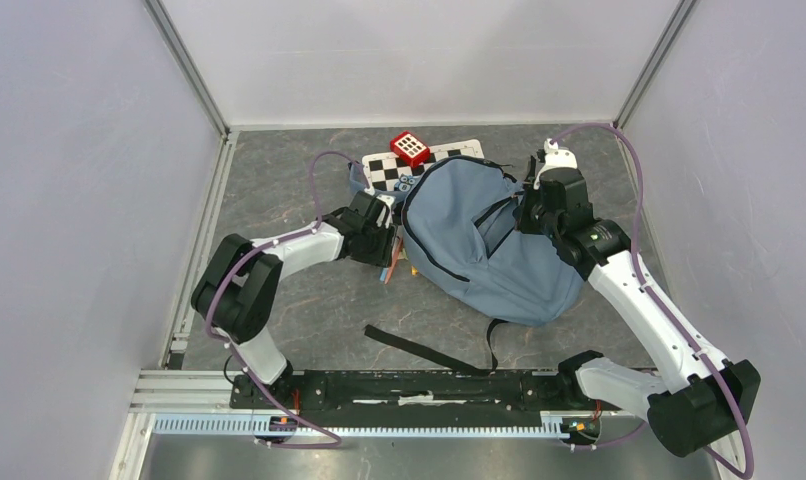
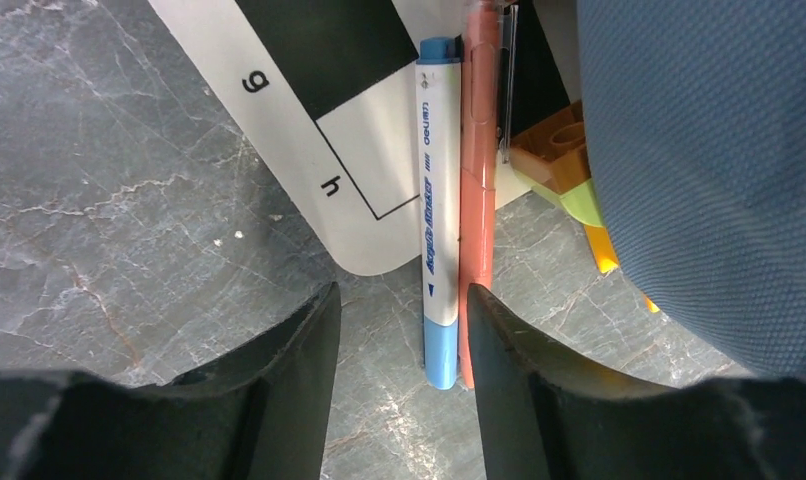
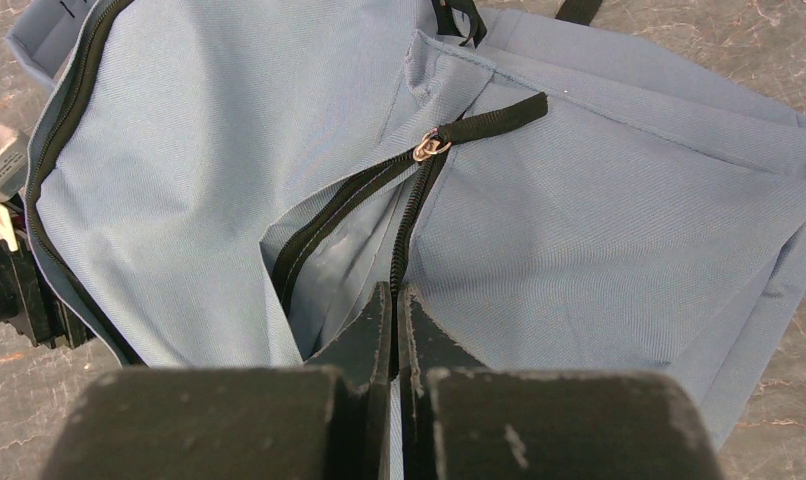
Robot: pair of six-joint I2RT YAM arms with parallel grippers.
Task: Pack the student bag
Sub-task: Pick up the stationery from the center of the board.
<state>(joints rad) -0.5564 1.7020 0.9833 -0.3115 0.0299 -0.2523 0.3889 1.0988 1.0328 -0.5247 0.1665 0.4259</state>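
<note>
we judge packing barely begun: left end effector (image 2: pixel 401 297) half-wide astride a blue marker (image 2: pixel 437 200) beside an orange pen (image 2: pixel 477 180), student bag (image 1: pixel 479 230) just right of it, right end effector (image 3: pixel 395 300) pinched shut on its fabric.

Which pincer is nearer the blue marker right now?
Left. The left pincer straddles the blue marker; the right pincer is across the student bag, shut on its zipper edge.

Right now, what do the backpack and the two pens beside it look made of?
Student bag: soft woven fabric, matte, with visible weave and creases. Blue-and-white marker and orange pen: likely smooth plastic, judging by their slight sheen.
</note>
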